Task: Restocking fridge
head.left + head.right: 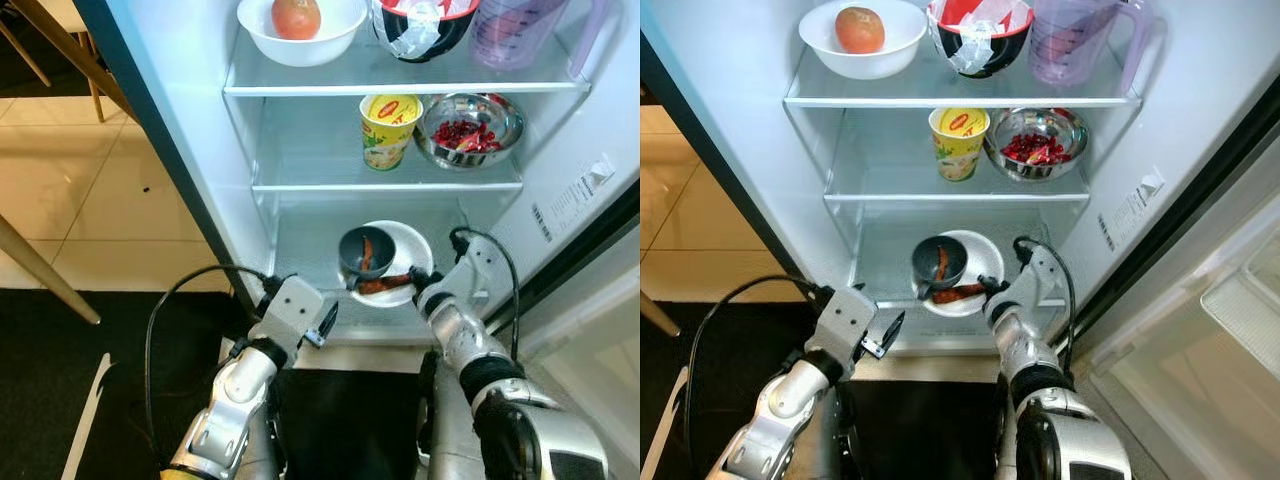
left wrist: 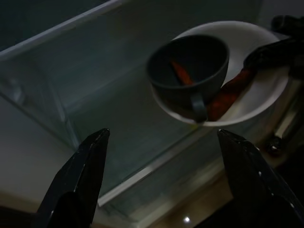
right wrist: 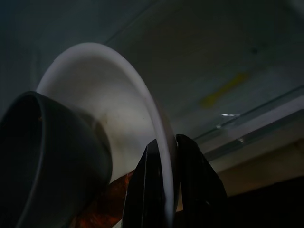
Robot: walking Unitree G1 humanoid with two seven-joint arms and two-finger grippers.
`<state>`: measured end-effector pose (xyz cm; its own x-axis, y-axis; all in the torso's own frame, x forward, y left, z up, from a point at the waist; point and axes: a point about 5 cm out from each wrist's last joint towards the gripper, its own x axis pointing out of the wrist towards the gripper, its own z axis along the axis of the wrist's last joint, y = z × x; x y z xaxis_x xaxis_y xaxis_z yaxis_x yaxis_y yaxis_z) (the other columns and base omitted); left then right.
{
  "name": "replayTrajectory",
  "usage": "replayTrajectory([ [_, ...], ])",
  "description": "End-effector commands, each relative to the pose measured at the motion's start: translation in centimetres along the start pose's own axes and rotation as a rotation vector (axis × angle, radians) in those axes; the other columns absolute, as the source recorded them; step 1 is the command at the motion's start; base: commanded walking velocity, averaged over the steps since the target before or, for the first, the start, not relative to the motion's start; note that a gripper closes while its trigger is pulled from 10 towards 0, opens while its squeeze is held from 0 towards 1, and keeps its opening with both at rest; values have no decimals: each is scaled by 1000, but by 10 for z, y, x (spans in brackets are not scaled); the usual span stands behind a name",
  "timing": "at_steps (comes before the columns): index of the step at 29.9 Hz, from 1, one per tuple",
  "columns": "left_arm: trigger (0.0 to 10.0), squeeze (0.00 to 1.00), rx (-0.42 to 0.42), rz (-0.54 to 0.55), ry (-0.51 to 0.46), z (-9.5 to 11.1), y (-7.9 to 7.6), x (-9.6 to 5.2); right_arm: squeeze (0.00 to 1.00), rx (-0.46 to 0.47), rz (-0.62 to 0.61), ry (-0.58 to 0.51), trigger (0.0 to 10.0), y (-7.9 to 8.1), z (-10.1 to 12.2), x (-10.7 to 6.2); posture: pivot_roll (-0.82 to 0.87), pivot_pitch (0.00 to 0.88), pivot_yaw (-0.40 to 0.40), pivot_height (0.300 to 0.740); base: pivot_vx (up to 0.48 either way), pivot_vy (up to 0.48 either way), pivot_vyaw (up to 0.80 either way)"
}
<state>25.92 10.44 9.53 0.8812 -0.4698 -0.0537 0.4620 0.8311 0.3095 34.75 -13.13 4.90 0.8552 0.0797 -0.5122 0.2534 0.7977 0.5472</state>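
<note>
Right wrist view looks along the right gripper (image 3: 164,190), its two black fingers (image 3: 142,190) pinched on the rim of the white plate (image 3: 114,99), one on each side of the edge. That plate is held in the air over the lowest glass shelf (image 1: 300,250) of the open fridge (image 1: 750,150), near the front lip, and carries a dark grey cup (image 1: 939,262) with a reddish strip inside and a reddish-brown piece of food (image 1: 958,294) lying beside the cup. The left gripper (image 1: 322,327) hangs just in front of the same shelf, off to the plate's left and touching nothing, its fingers (image 2: 80,175) spread wide. On the middle shelf stand a yellow cup (image 1: 388,130) and a steel bowl of red pieces (image 1: 470,130). On the top shelf are a white bowl with an orange fruit (image 1: 860,35), a black and red bowl (image 1: 980,40) and a purple jug (image 1: 1080,40)
</note>
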Motion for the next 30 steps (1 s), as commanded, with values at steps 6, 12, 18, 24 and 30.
replayTrajectory([
  [6, 10000, 0, -14, -11, -18, 14, -6, -1, 0, 145, -90, -31, 10000, -13, 10, 0, 178, 316, -8, 516, 0, 0, 0],
  [12, 10000, 0, 54, -30, -11, 14, -2, -4, 0, 178, -118, -67, 10000, -19, 18, 0, 214, 371, 10, 516, 0, 0, 0],
  [18, 10000, 0, 81, -12, 19, 15, 11, -15, 0, 116, -129, -111, 10000, -22, 30, -1, 248, 421, 33, 516, 0, 0, 0],
  [24, 10000, 0, 69, 3, 44, 19, 12, -30, 0, 173, -148, -165, 10000, -23, 47, -2, 293, 481, 48, 516, 0, 0, 0],
  [30, 10000, 0, 57, 7, 65, 23, 9, -45, 0, 185, -180, -212, 10000, -27, 64, -4, 326, 519, 53, 516, 0, 0, 0],
])
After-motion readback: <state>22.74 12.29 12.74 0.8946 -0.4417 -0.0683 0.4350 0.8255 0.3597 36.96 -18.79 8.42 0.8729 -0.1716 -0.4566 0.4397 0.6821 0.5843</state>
